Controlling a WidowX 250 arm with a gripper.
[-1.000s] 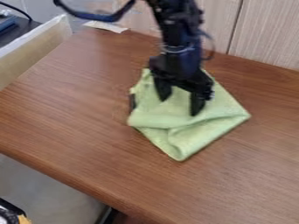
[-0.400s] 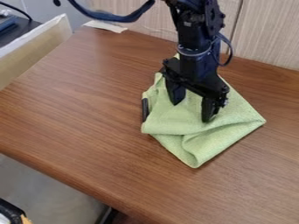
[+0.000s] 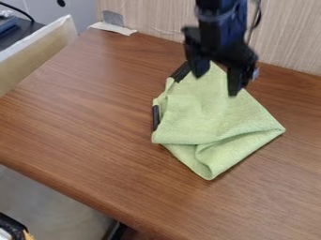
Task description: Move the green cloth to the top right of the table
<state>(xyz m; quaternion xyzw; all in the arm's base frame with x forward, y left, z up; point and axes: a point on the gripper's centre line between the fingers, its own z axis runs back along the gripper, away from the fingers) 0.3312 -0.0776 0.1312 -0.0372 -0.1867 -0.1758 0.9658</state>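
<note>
Green cloth right of the frame's centre, gripper spread wide over its upper end

The cloth lies on the brown wood-grain table, partly folded. One corner points toward the bottom of the frame, another toward the right edge, and a narrower end runs up beneath the gripper. A fold crosses its lower part. One black strip sits upright along its left edge, and another black strip slants at its upper left.

The arm comes in from the top edge, right of centre, and the gripper hangs down with its jaws wide apart and no cloth pinched between them. Whether a tip touches the fabric cannot be told.

A pale strip like paper or tape lies at the table's upper-left corner, with a small grey patch on the wall just behind it. Light wood-grain panelling stands along the top right. At the left edge is a pale board with a whitish rim, beside a dark surface. A black, white and orange object shows in the lower-left corner.
</note>
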